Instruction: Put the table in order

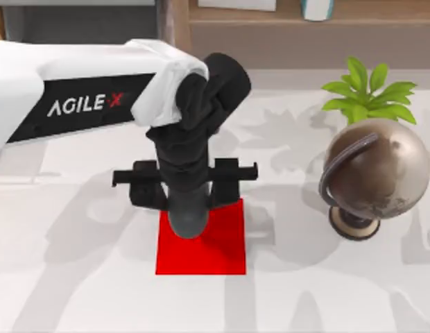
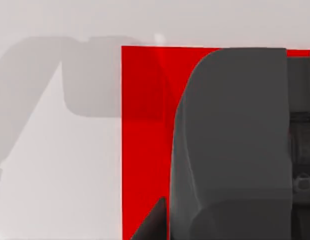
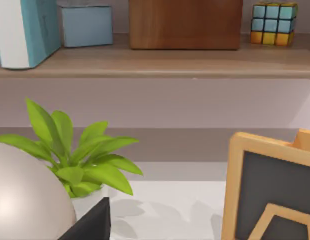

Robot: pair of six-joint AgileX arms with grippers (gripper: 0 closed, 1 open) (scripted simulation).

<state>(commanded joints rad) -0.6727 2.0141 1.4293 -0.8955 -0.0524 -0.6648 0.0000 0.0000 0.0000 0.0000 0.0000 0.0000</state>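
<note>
Bright, even light, no glare. Soft overlapping grey shadows of arm and plant spread across table [image 1: 76,291], several directions. Shadow darkens upper part of red mat [image 2: 142,85] in left wrist view. Broad soft highlight on globe [image 1: 378,170]. Slight softness throughout; no edge distortion.

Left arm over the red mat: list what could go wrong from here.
1. The left gripper hangs low over the red mat, which lies flat on the table; going lower could jam it against the tabletop or shove the mat askew.
2. The globe stands on a narrow base on the top view's right side, the plant just behind it; a wide sweep that way might topple either.
</note>
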